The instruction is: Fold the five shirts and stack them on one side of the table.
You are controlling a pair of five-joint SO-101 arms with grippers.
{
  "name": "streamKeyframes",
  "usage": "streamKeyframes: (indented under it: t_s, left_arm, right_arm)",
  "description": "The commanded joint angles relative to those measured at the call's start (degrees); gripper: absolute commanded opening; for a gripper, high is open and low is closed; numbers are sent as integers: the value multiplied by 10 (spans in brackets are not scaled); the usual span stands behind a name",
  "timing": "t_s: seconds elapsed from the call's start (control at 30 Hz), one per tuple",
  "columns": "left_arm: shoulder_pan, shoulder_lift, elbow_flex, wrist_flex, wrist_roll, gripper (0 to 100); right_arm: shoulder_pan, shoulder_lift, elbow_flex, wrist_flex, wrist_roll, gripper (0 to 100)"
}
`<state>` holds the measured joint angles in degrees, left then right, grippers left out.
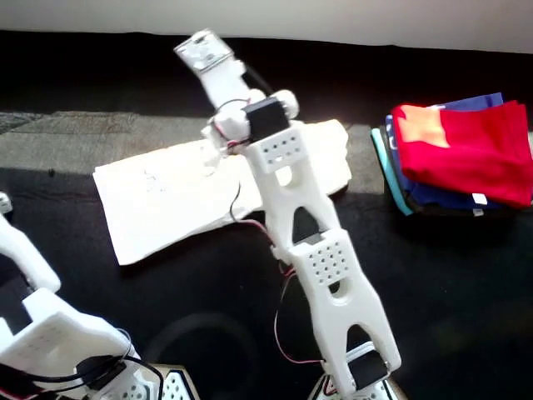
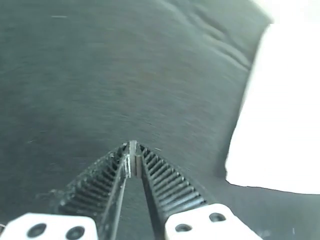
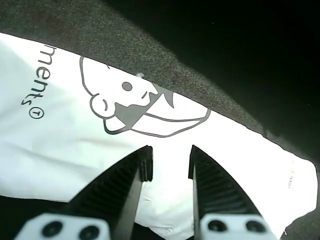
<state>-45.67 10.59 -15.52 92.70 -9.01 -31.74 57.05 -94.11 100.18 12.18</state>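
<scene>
A white shirt (image 1: 191, 187) with a grey print lies partly folded on the dark table, near the middle. My right gripper (image 3: 170, 157) hangs open just above the white shirt (image 3: 100, 145), which shows between its fingers; in the high view the right gripper (image 1: 218, 142) is over the shirt's back edge. My left gripper (image 2: 131, 152) is shut with nothing in it, over bare dark cloth beside an edge of the white shirt (image 2: 280, 115). A stack of folded shirts (image 1: 466, 154), red on top of blue, black and teal, sits at the table's right side.
The left arm (image 1: 50, 333) sits low at the front left corner. The right arm (image 1: 321, 250) stretches from the front edge across the middle of the table. Dark cloth (image 1: 166, 300) covers the table.
</scene>
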Motion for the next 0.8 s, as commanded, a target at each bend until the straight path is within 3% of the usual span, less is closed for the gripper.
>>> streamKeyframes:
  t_s: [0.0,0.13,0.27,0.47,0.77]
  left_arm:
    - [113,-25,12,1,4,9]
    - [222,-26,130,-91,4,9]
    - [276,-26,265,-227,4,9]
    - [279,-26,395,-361,4,9]
    - [243,-25,425,-396,2,9]
  right_arm:
    - [69,-53,-52,10,5,123]
    - [104,-59,-27,12,5,123]
    - [112,-122,86,12,5,123]
    - [113,-271,387,10,8,123]
    - [113,-307,652,-92,8,123]
